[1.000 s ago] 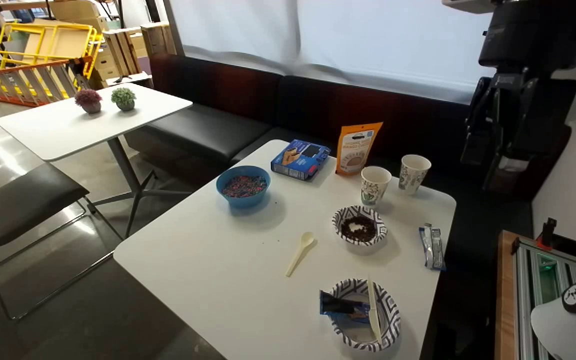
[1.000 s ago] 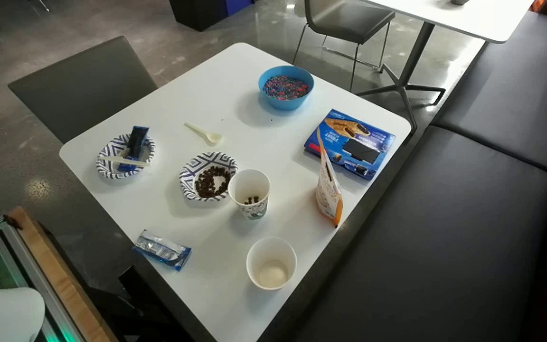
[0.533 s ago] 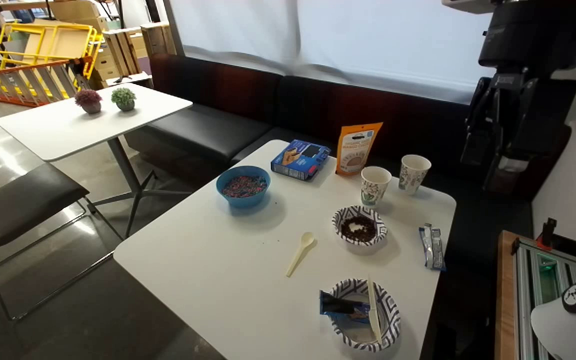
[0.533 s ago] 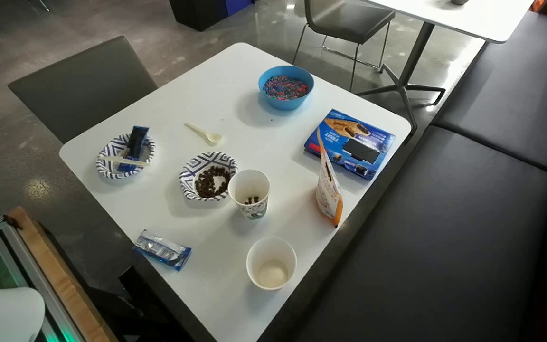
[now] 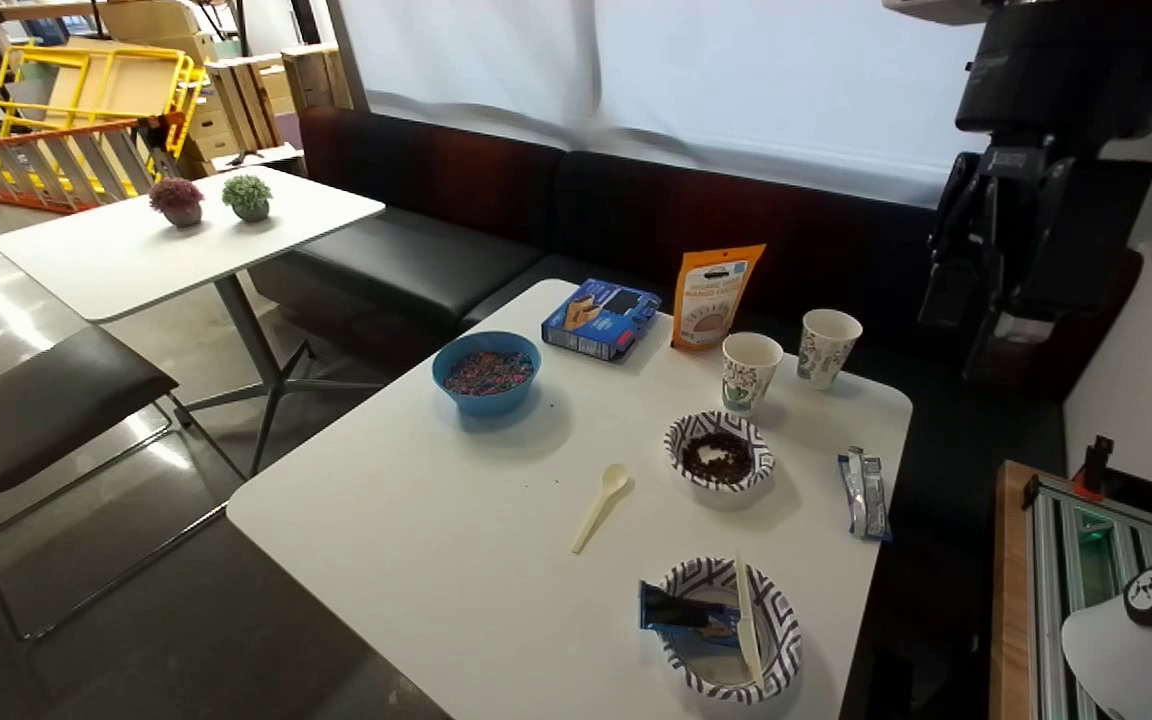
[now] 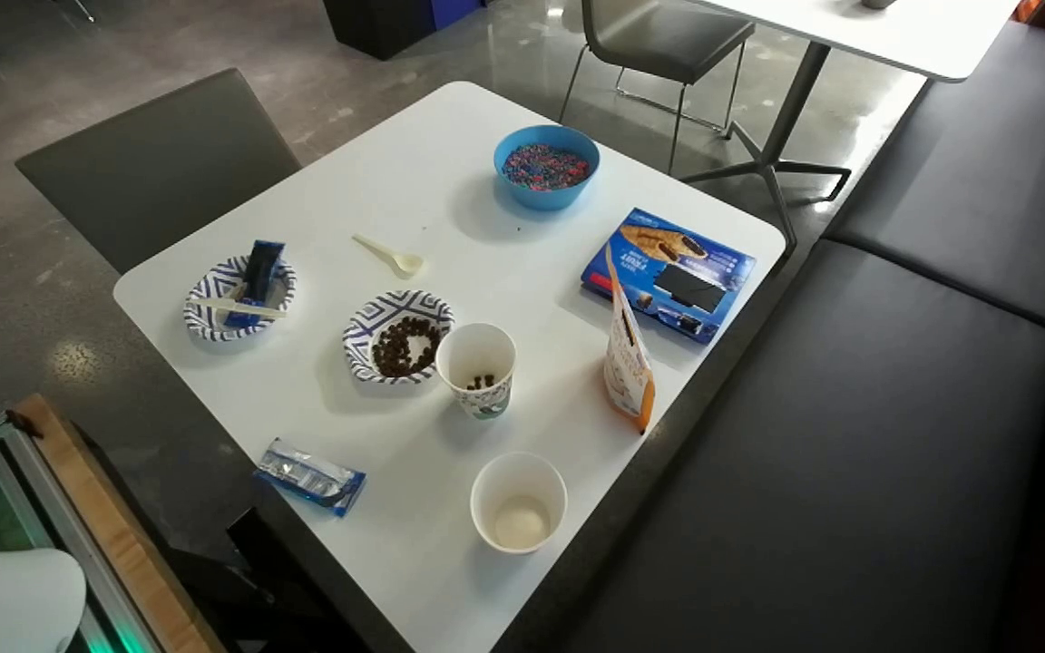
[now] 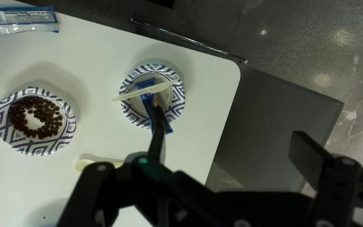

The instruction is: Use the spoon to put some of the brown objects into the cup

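Lying well left of the tool point(image 7: 228, 134) and lower in an exterior view come a slim, smooth cream spoon point(image 5: 600, 509), rounded dark-brown pieces point(image 5: 734, 463) in a geometric-patterned bowl point(image 5: 722, 421), then two printed paper cups point(image 5: 749, 386); the tool's fingers point(image 7: 309, 157) stand wide apart.

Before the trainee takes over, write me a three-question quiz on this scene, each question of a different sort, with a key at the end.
1. True or false: the claw is open and the spoon lies on the table.
2. Where is the pale knife relative to the bowl holding a blue-and-black wrapper? (A) under it (B) across it (C) beside it, apart
3. Fill the gap: brown pieces lie in a patterned bowl and in ___ of the two paper cups.

Key: 1. True. 2. B. 3. One, the nearer to that patterned bowl.
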`<act>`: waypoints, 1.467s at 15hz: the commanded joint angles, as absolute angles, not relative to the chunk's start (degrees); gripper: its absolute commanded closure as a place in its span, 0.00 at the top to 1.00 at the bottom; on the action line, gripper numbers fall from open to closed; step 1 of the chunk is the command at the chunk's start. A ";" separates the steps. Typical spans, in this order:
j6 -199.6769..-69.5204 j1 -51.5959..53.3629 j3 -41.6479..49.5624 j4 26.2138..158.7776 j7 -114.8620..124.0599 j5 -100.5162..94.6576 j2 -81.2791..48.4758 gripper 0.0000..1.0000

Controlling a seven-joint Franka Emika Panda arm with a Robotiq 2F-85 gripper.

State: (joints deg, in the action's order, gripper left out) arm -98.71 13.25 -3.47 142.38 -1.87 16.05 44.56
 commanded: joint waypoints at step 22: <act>-106.40 11.60 -11.78 115.11 -19.90 -46.78 -12.22 1.00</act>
State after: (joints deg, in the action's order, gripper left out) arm -108.54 10.87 -12.25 119.75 -15.84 -41.19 -6.15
